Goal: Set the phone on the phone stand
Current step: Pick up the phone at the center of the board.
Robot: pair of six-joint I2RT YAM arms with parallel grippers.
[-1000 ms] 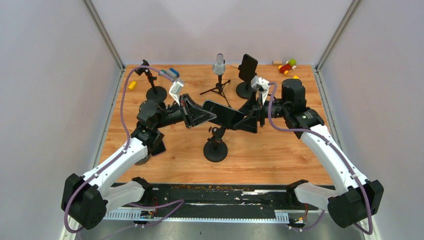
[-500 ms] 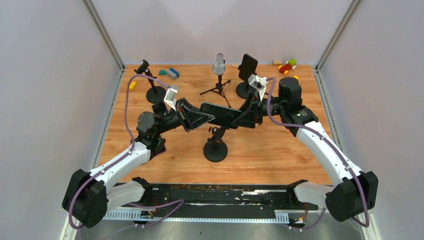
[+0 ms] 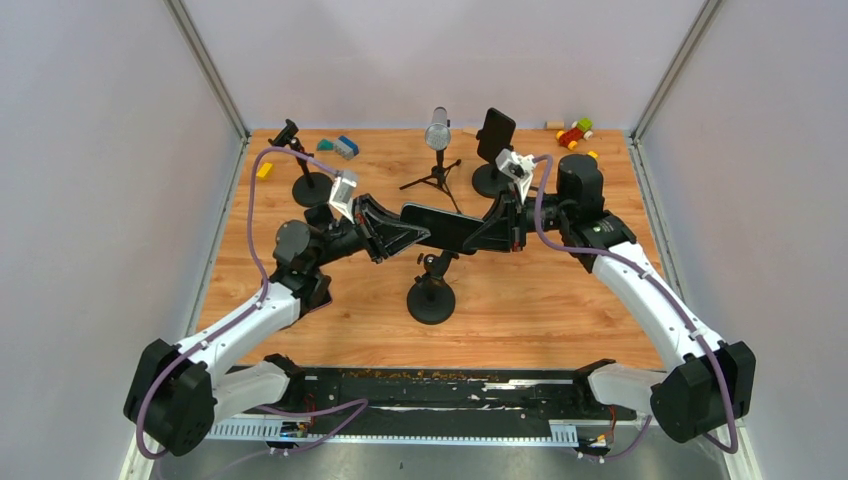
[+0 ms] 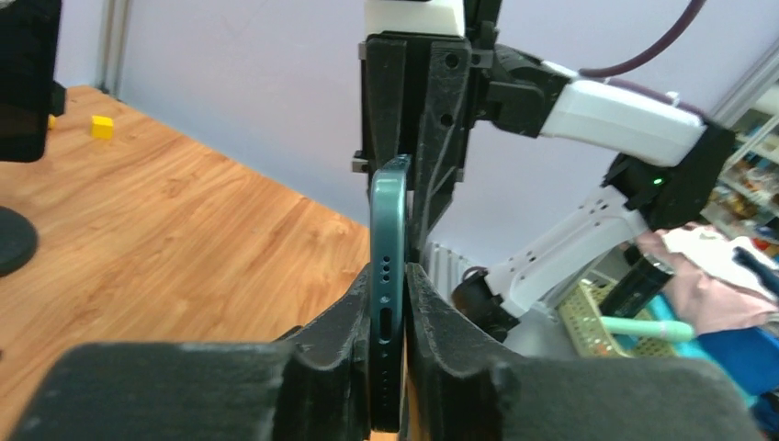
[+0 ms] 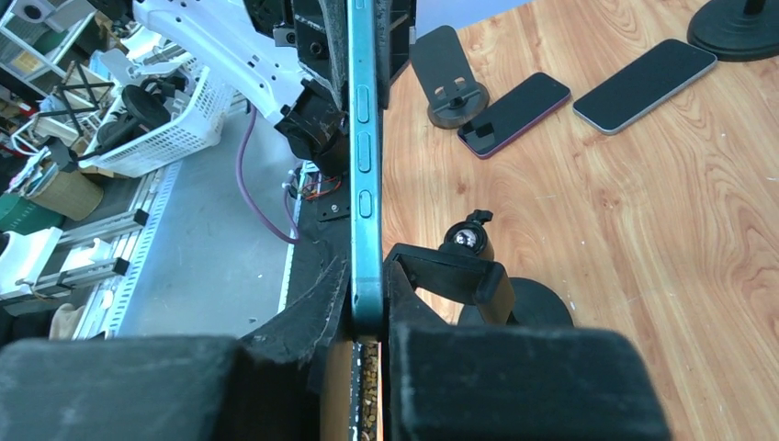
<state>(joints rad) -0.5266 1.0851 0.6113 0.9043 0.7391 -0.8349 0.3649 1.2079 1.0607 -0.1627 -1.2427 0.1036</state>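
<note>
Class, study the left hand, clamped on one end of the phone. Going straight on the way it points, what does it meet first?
Most likely the right hand, which grips the phone at its opposite end, facing the left hand head-on.

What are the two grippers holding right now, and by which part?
One teal phone, held between them: the left gripper pinches its charging-port end, the right gripper the opposite end.
</note>
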